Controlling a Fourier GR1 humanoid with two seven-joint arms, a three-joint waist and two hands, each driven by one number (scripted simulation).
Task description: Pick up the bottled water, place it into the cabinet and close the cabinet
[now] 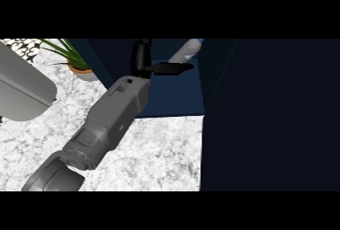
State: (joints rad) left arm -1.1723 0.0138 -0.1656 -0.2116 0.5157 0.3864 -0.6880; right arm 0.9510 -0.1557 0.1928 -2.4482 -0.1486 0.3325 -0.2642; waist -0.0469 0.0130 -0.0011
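Observation:
The bottled water (186, 50), clear with a pale label, leans tilted inside the open dark blue cabinet (178, 94) near the view's top. My left hand (142, 57) is reached into the cabinet just left of the bottle. Its fingers point straight up and its thumb sticks out to the right, ending right below the bottle's lower end. The hand is open and nothing is curled round the bottle. Whether the thumb touches the bottle I cannot tell. My grey left forearm (109, 119) runs up from the lower left. My right hand is out of view.
The cabinet's open door (269, 117) fills the right side as a large dark panel. A potted plant (74, 60) stands at the back left, a grey appliance (23, 90) at the left edge. The marble counter (159, 152) lies below.

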